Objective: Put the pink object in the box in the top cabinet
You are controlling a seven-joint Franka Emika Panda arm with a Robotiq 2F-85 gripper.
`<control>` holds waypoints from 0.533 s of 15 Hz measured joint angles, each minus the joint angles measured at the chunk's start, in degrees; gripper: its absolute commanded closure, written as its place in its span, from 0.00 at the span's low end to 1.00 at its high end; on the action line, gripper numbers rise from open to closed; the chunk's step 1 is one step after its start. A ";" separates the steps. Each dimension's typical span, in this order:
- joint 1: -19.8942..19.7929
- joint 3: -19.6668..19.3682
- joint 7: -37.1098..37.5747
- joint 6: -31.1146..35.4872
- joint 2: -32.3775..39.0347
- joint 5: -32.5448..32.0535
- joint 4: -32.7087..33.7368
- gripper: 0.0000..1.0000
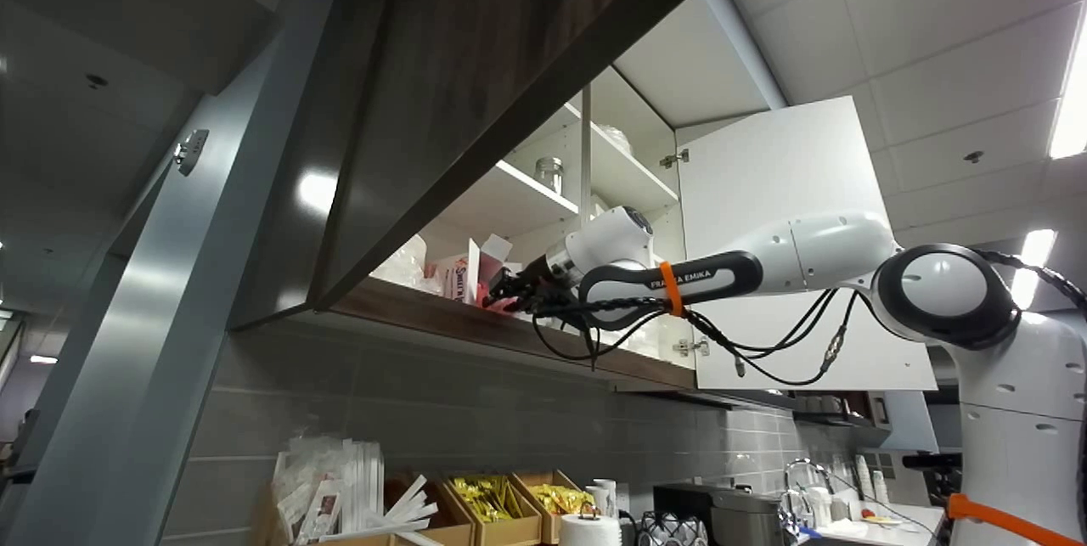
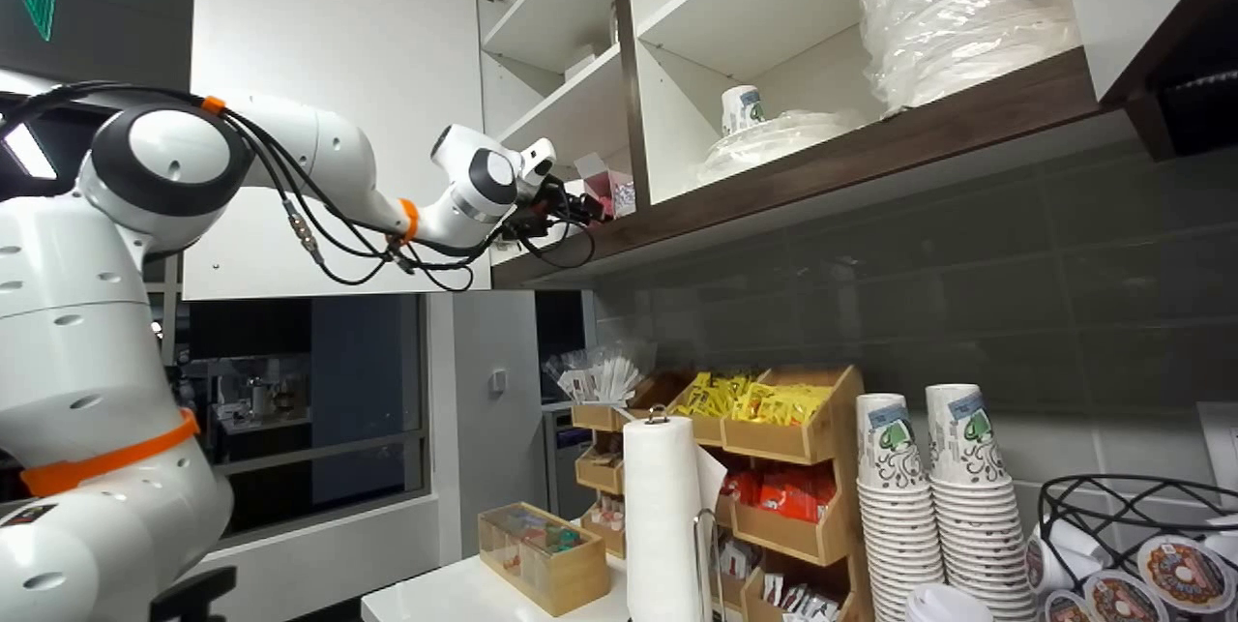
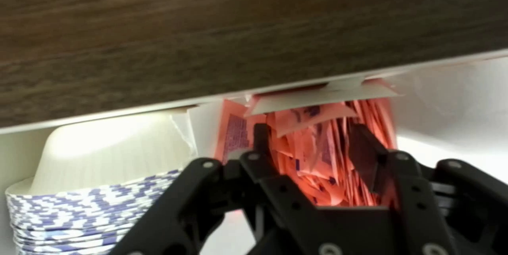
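The top cabinet [image 1: 543,45] has a dark wood-grain door raised open and white shelves inside. A box [image 1: 459,274] with pink print and raised white flaps stands on its bottom shelf. The box also shows in an exterior view [image 2: 604,185]. Pink packets [image 3: 317,163] with blue print fill the box in the wrist view. My gripper [image 3: 307,132] is open, its fingers apart at the mouth of the box. Pink packets show between and beyond the fingers. I cannot tell whether any single packet touches a finger. The gripper also shows at the box in both exterior views [image 1: 509,295] [image 2: 583,208].
The cabinet's wooden edge [image 3: 238,37] runs close above the fingers in the wrist view. Stacked paper bowls [image 3: 107,167] stand left of the box there. Plastic-wrapped items [image 1: 403,266] stand beside the box. A white cabinet door [image 2: 338,119] hangs open behind the arm.
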 measured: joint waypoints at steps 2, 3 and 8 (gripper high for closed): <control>0.12 -0.30 -0.04 0.00 -0.32 0.00 -0.27 0.74; 0.24 -0.52 -0.07 0.00 -0.51 0.00 -0.39 0.74; 0.93 -1.77 -0.22 0.00 -2.12 0.00 -1.69 0.50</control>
